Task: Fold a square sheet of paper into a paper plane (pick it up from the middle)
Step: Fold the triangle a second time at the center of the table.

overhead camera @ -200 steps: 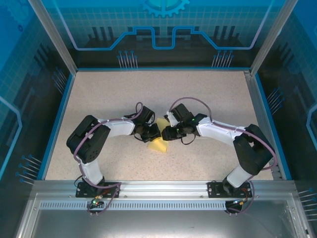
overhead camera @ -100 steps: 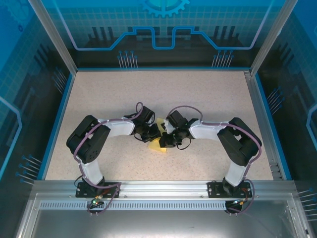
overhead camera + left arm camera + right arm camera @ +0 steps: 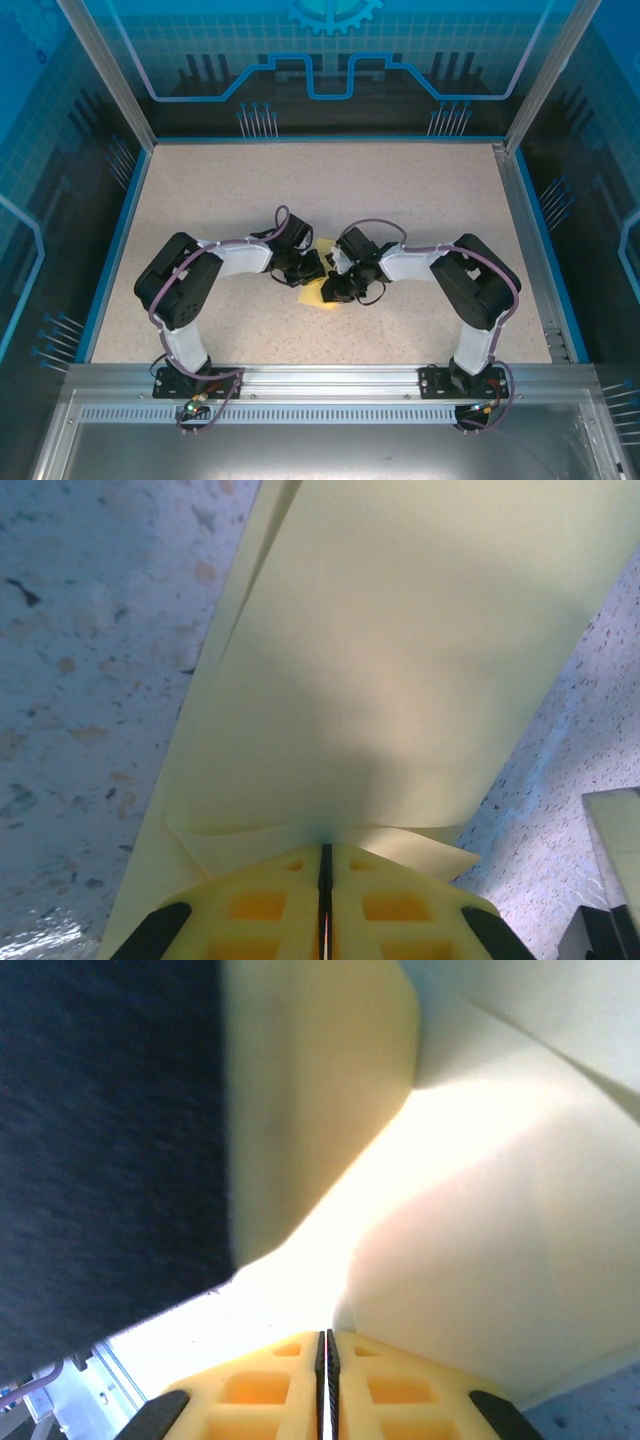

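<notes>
Two grips are now recorded on the paper [image 3: 380, 680]: left end effector [image 3: 325, 865] pinched shut on it; right end effector [image 3: 325, 1350] brought in and closed on it. Creasing is judged possible.

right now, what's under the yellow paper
Speckled table shows past both edges of the folded paper, so the table lies beneath it. The patch directly under the paper is covered, and whether the paper touches it cannot be told.
</notes>
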Motion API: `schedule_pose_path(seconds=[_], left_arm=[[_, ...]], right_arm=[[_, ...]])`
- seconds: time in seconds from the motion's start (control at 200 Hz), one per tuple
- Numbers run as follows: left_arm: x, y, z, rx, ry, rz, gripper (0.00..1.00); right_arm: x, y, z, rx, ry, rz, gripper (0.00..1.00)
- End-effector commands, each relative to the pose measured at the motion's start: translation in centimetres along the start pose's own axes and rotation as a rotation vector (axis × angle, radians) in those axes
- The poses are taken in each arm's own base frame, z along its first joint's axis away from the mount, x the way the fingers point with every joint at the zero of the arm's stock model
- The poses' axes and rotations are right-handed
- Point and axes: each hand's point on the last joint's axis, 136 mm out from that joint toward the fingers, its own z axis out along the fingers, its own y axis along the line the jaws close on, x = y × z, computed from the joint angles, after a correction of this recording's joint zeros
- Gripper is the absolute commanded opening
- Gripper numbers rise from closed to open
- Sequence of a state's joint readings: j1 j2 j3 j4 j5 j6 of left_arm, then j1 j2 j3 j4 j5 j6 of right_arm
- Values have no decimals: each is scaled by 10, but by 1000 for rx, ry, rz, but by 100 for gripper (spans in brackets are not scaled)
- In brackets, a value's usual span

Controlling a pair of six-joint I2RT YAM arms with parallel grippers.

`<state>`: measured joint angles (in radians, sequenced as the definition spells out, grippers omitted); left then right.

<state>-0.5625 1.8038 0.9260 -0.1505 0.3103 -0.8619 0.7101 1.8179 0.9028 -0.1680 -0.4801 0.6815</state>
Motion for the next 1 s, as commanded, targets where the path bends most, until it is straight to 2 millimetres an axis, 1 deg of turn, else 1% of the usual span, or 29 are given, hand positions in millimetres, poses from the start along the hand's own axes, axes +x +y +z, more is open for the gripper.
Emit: schedule_pose_path(seconds=[0.0, 0.185, 0.345, 0.555, 0.65, 0.71, 0.865, 0.995], left_arm=[[20, 36, 11, -129, 53, -14, 10], [20, 38, 12, -134, 55, -17, 10], [20, 38, 11, -136, 52, -14, 10], [20, 38, 12, -136, 54, -13, 10], [20, 37, 12, -134, 54, -15, 10], [20, 38, 11, -136, 53, -15, 10], [20, 36, 10, -132, 54, -12, 10], [19, 35, 9, -131, 52, -9, 10]], right_arm=[[17, -16, 3, 11, 42, 62, 13], [25, -26, 5, 19, 44, 93, 14], [37, -34, 7, 11, 51, 132, 14], [47, -32, 3, -7, 53, 130, 15], [51, -35, 2, 0, 58, 135, 15], [51, -36, 1, 8, 52, 140, 15], [48, -26, 0, -26, 44, 129, 16], [49, -25, 1, -28, 49, 127, 16]])
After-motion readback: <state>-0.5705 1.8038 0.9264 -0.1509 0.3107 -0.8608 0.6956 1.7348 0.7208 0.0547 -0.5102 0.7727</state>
